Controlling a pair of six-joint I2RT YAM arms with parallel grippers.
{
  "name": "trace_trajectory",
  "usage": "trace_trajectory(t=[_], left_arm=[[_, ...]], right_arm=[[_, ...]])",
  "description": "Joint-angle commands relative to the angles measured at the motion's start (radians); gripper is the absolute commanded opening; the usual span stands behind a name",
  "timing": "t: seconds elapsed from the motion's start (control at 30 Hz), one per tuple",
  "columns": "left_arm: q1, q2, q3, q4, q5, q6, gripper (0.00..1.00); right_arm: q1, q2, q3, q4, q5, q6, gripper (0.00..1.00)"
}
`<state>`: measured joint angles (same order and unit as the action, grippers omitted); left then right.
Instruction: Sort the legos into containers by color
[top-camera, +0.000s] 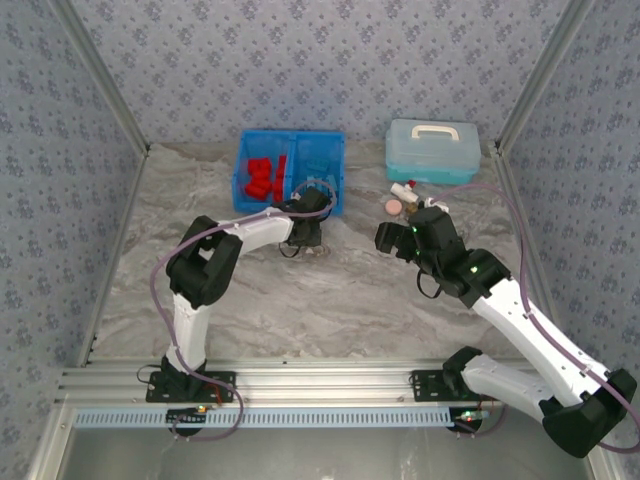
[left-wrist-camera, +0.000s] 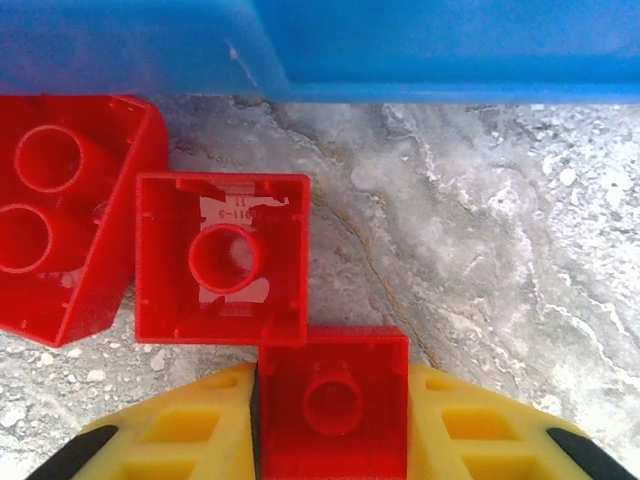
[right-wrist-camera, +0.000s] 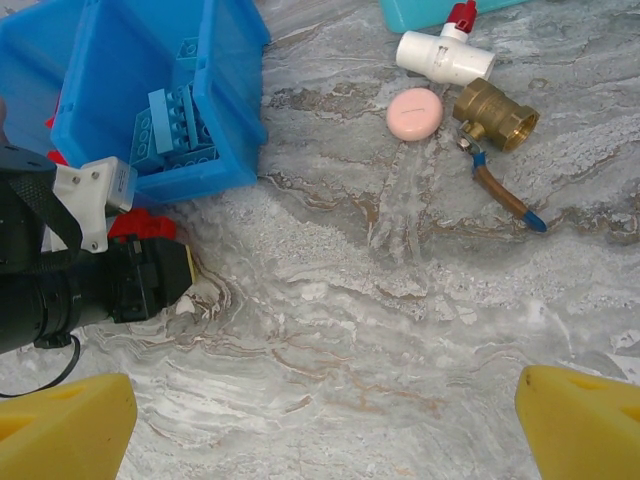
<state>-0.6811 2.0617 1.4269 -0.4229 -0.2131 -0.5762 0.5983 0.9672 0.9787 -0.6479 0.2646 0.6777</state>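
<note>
My left gripper (left-wrist-camera: 333, 440) is down at the table in front of the blue bin (left-wrist-camera: 400, 50), its yellow fingers (left-wrist-camera: 180, 440) shut on a red lego (left-wrist-camera: 333, 405). Two more red legos (left-wrist-camera: 222, 258) (left-wrist-camera: 60, 210) lie just beyond it. From above, the left gripper (top-camera: 305, 235) sits at the near wall of the containers (top-camera: 291, 202). Red legos (top-camera: 262, 178) fill the left compartment and light blue legos (right-wrist-camera: 170, 125) lie in the right one. My right gripper (right-wrist-camera: 325, 440) hovers open over bare table, to the right of the bin, with nothing between its fingers (right-wrist-camera: 65, 430).
A pale blue lidded case (top-camera: 432, 150) stands at the back right. In front of it lie a pink disc (right-wrist-camera: 414, 113), a brass valve (right-wrist-camera: 495, 110) and a white pipe piece (right-wrist-camera: 445, 55). Walls close in the table on three sides.
</note>
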Motion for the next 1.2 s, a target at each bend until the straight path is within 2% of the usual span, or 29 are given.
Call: trace_trajectory(t=[0.0,0.1,0.2,0.33,0.53,0.8,0.9,0.97,1.07,1.17], left_arm=[[-0.022,-0.094,-0.024,-0.026,0.017,0.004,0.31],[-0.031,-0.216,-0.054,-0.032,0.020,0.005,0.31],[-0.024,-0.331,-0.036,-0.063,-0.034,0.041,0.31],[0.047,-0.372,0.075,-0.111,-0.054,0.120,0.31],[0.221,-0.239,0.295,-0.158,0.004,0.177,0.31],[0.354,0.164,0.801,-0.401,0.127,0.159,0.32],[0.368,0.273,0.949,-0.450,0.144,0.149,0.37],[0.381,0.339,1.056,-0.509,0.182,0.126,0.45],[0.382,0.344,1.089,-0.522,0.211,0.115,0.56],[0.377,0.272,1.016,-0.470,0.221,0.113,0.60]], right_arm=[[0.006,0.007,0.000,-0.002,0.013,0.019,1.00],[0.005,0.011,0.003,-0.002,0.010,0.020,1.00],[0.006,0.014,0.002,0.001,0.013,0.022,1.00],[0.007,0.022,0.001,0.014,0.007,0.023,1.00],[0.009,0.024,0.008,0.013,-0.010,0.040,1.00],[0.013,-0.033,-0.006,-0.022,0.011,0.060,1.00],[0.015,-0.051,-0.009,-0.034,0.015,0.069,1.00],[0.016,-0.061,-0.009,-0.042,0.016,0.073,1.00],[0.018,-0.070,-0.009,-0.052,0.025,0.077,1.00],[0.019,-0.069,-0.013,-0.043,0.025,0.080,1.00]])
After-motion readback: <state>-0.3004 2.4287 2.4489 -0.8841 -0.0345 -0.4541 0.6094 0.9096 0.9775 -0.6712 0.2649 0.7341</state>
